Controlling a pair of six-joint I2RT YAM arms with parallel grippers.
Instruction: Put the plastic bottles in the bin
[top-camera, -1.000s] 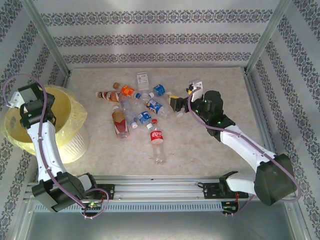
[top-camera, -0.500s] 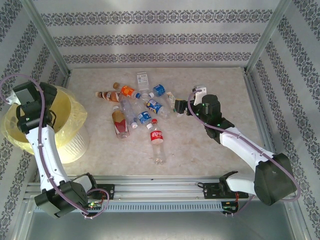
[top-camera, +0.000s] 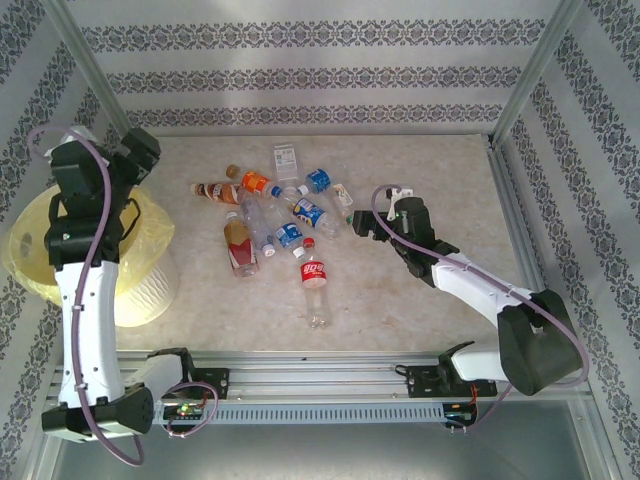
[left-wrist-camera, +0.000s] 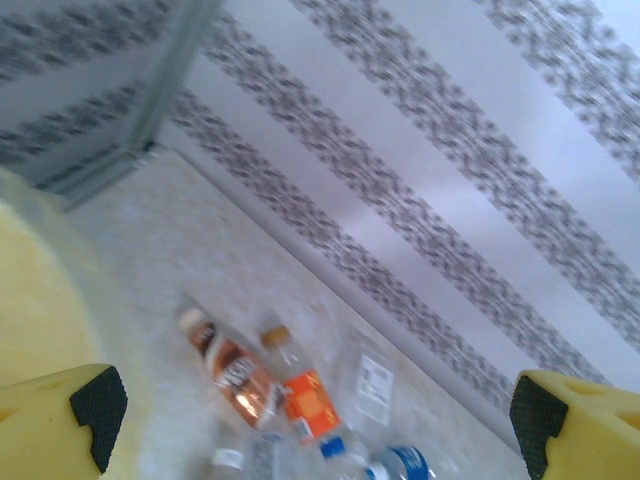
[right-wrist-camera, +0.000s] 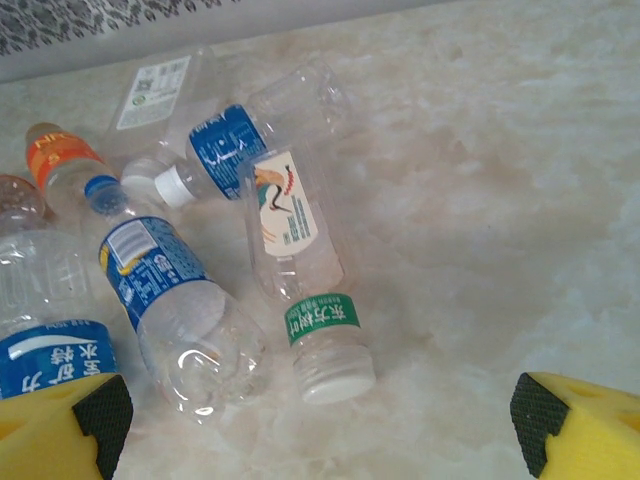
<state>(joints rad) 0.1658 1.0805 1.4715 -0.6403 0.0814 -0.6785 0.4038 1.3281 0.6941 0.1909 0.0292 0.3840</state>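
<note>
Bin (top-camera: 35, 255): round, pale-yellow plastic with a thin bag liner, at the left edge of the table (top-camera: 440, 170). Left gripper (top-camera: 140, 152) over its far rim, jaws wide, empty. Plastic bottles (top-camera: 275, 215): clear, coloured labels, lying clustered toward the far edge. Right gripper (top-camera: 362, 225) just right of the cluster, jaws wide, empty.

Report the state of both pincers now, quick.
Left pincer: open, holding nothing.
Right pincer: open, holding nothing.
</note>
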